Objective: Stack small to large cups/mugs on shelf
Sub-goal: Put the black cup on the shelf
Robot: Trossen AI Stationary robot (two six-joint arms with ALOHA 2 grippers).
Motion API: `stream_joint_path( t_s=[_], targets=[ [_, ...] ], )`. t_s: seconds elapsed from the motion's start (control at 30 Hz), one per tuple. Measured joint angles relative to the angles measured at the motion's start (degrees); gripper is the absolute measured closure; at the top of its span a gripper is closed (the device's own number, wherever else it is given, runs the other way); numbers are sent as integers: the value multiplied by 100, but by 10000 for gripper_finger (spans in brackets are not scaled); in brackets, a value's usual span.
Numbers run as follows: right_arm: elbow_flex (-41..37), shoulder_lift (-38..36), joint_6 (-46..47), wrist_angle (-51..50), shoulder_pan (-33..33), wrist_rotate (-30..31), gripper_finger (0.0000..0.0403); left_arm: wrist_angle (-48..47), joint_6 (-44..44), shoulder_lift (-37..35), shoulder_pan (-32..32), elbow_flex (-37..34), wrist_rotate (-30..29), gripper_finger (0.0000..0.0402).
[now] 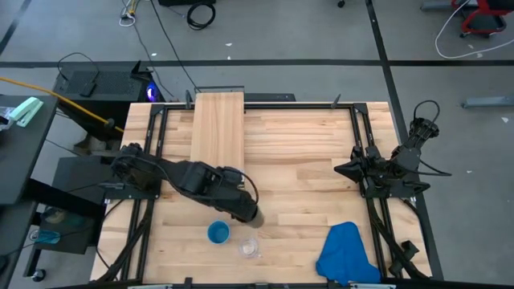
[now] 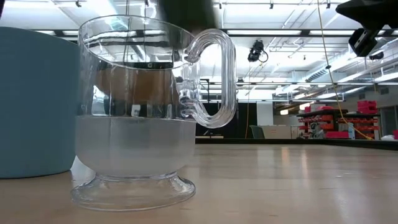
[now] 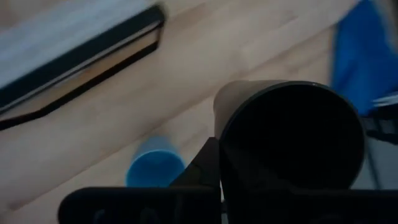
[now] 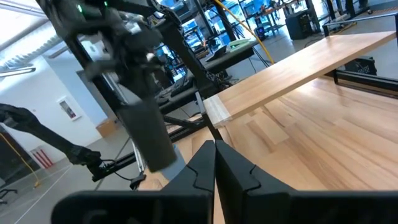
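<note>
My left gripper (image 1: 243, 209) hangs over the table's near middle, shut on the tall grey-brown cup (image 1: 252, 214), which the right wrist view shows lifted off the wood (image 4: 148, 137). The blue cup (image 1: 218, 233) and the clear plastic cup (image 1: 249, 246) stand on their bases near the front edge, just below it. In the low view the clear cup (image 2: 137, 112) has a handle on one side. The shelf (image 1: 218, 127) lies at the table's far side, left of centre. My right gripper (image 4: 214, 155) waits shut at the table's right side. My left gripper holds the grey-brown cup at its top rim (image 3: 219, 134), coming from above and pointing steeply down. One finger (image 3: 202, 165) lies against the outside of the wall. The other is lost against the dark mouth. The cup hangs below the fingers, slightly tilted, clear of the table.
A crumpled blue cloth (image 1: 347, 253) lies at the near right. Black frame rails (image 1: 152, 144) run along the table's left and right sides. Bare wood lies between the shelf and the right arm (image 1: 385, 164).
</note>
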Motion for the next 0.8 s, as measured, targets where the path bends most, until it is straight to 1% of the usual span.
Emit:
stream_joint_path(
  t_s=[0.17, 0.3, 0.33, 0.43, 0.57, 0.8],
  targets=[
    [0, 0, 0, 0, -1, 1, 386, -71, 457, -2, 98, 870, -279, 398],
    [0, -1, 0, 0, 0, 1, 386, -424, 744, -7, 292, 1539, -617, 398],
    [0, -1, 0, 0, -1, 0, 386, -568, 784, -23, 372, 1598, -700, 398],
    [0, -1, 0, -4, -1, 1, 386, -817, 806, -251, 712, 1430, -766, 398],
    [0, -1, 0, -4, 1, 1, 386, -790, 1167, -501, 1321, 1385, -845, 398],
    [0, 3, -10, -7, 1, -1, 386, -770, 1971, -733, 2701, 1395, -923, 398]
  ],
)
